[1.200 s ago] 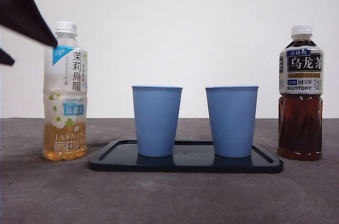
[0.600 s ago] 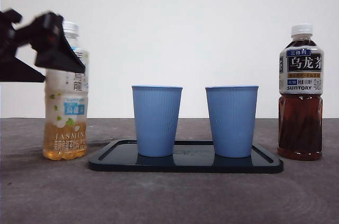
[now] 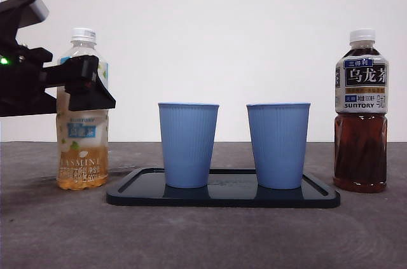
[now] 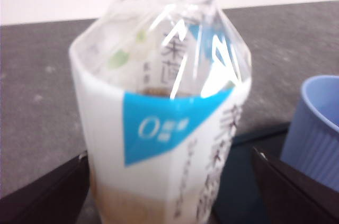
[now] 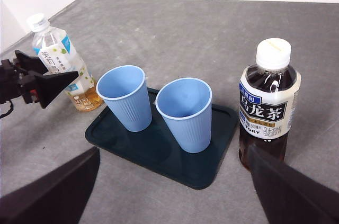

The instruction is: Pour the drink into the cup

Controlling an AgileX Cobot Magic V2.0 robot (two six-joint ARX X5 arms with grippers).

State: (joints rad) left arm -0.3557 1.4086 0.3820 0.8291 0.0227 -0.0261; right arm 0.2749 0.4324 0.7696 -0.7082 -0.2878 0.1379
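— Position of left gripper (image 3: 86,88)?

— At 9 o'clock in the front view, coming in level from the side edge. Jaws spread wide, one on each side of the jasmine tea bottle (image 3: 81,110) at label height. In the left wrist view (image 4: 169,192) the bottle fills the gap between them; cannot tell whether either jaw touches the plastic. Not clamped.

— Bottle state?

— Upright on the grey table (image 3: 203,231), white cap on, pale amber liquid low in the body. It stands just beside the short end of the dark tray (image 3: 222,198), off it.

— Cups?

— Two blue cups on the tray, upright, apart from each other. Near cup (image 3: 188,145) is closest to the jasmine bottle, toward 3 o'clock from it in the front view. Far cup (image 3: 278,145) is next along. From the right wrist view both look empty.

— Anything else on the table?

— Dark oolong tea bottle (image 3: 360,113) at 3 o'clock, upright, white cap on, just off the tray's other end.

— Right gripper (image 5: 169,192)?

— High over the near edge of the table, well apart from everything. Jaws wide apart, nothing between them.
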